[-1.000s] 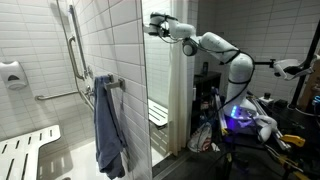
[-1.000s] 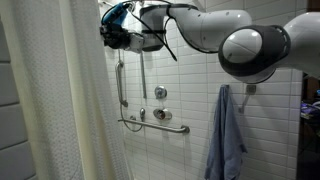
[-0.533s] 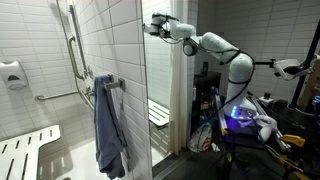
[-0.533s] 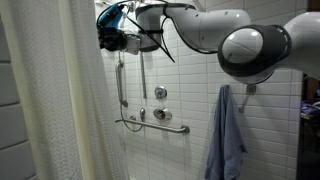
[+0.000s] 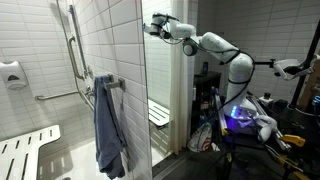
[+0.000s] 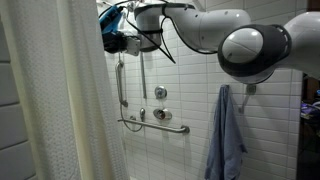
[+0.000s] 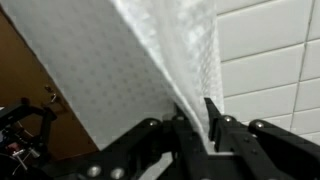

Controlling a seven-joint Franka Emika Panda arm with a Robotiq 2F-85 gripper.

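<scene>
A white, dotted shower curtain [image 7: 150, 60] hangs down across the wrist view, and its edge runs between the two black fingers. My gripper [image 7: 197, 108] is closing on that edge, with fabric between the pads. In both exterior views the arm reaches high up. The gripper [image 6: 110, 35] sits at the curtain's [image 6: 60, 100] upper edge, near the tiled wall. From the other side the gripper [image 5: 155, 26] is beside the top of the curtain [image 5: 178, 90].
A blue towel [image 5: 108, 125] hangs from a wall hook [image 6: 228, 135]. A metal grab bar [image 6: 155, 124] and a shower rail [image 5: 72, 45] are fixed to the white tiles. A slatted shower seat [image 5: 25, 150] folds out low down. Cluttered gear [image 5: 245, 118] stands by the robot base.
The jaws are closing onto the curtain's edge. The gripper has shifted slightly toward the curtain; the rest of the arm has barely moved.
</scene>
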